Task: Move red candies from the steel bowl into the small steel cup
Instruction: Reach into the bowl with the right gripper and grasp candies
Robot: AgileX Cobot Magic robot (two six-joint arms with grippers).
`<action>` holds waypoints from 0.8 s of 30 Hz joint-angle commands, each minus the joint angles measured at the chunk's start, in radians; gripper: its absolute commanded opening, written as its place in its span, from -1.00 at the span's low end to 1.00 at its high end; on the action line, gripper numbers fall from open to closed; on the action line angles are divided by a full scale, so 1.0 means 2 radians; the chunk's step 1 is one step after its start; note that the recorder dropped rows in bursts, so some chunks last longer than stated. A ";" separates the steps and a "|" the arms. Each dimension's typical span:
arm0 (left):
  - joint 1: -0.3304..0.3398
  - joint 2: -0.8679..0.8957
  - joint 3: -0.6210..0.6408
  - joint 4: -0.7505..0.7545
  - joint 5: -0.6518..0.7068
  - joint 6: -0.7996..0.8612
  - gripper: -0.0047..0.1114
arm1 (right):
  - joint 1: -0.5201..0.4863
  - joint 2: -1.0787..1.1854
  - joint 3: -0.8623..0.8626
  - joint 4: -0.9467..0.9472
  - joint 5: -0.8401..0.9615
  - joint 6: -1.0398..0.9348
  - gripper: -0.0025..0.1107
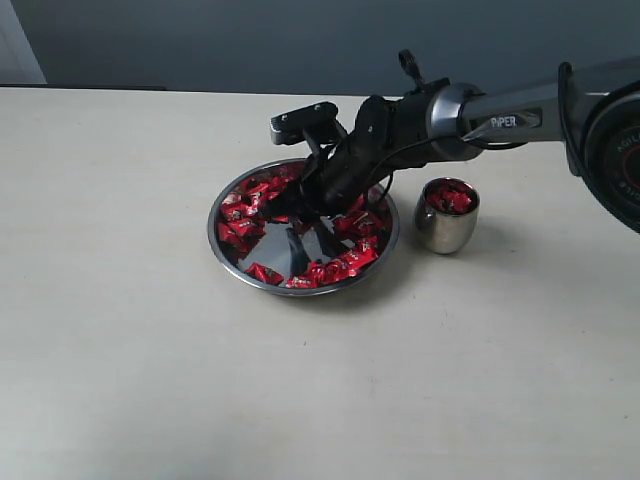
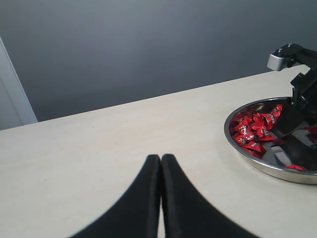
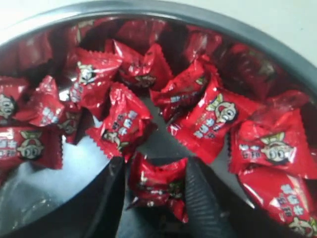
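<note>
The steel bowl sits mid-table, ringed with red candies around its bare mirror bottom. My right gripper reaches down into it; in the right wrist view its two black fingers stand part open on either side of one crinkled red candy, low over the bowl's floor, with more red candies just beyond. The small steel cup stands right of the bowl and holds a few red candies. My left gripper hovers shut over bare table, left of the steel bowl, holding nothing.
The right arm stretches from the right edge over the cup's far side. A grey wall backs the pale table. A white panel stands at the table's far corner.
</note>
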State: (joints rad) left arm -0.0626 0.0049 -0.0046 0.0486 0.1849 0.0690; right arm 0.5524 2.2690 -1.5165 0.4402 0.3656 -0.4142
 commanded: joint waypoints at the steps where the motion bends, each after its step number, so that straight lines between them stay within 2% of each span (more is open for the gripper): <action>1: 0.000 -0.002 0.002 -0.001 -0.002 -0.001 -0.89 | -0.003 -0.002 -0.002 -0.019 0.016 0.009 -0.26; 4: 0.000 -0.002 0.002 -0.001 -0.003 -0.001 -0.89 | -0.003 -0.002 -0.002 -0.033 0.025 0.009 -0.27; 6: 0.000 -0.002 0.002 -0.001 -0.003 -0.001 -0.89 | -0.003 -0.002 -0.002 -0.039 0.025 0.009 -0.37; 11: 0.000 -0.002 0.002 -0.001 -0.003 -0.001 -0.89 | -0.003 -0.004 -0.002 -0.037 0.025 0.009 -0.97; 16: 0.000 -0.002 0.002 -0.001 -0.003 -0.001 -0.89 | -0.003 -0.028 -0.002 -0.037 0.046 0.011 -0.97; 20: 0.000 -0.002 0.002 -0.001 -0.003 -0.001 -0.89 | -0.003 -0.081 -0.002 -0.052 0.109 0.011 -0.97; 24: 0.000 -0.002 0.002 -0.001 -0.003 -0.001 -0.89 | -0.003 -0.135 -0.002 -0.107 0.145 0.016 -0.97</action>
State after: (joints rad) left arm -0.0626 0.0049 -0.0046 0.0486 0.1849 0.0690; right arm 0.5506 2.0606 -1.5165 0.2949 0.6148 -0.3909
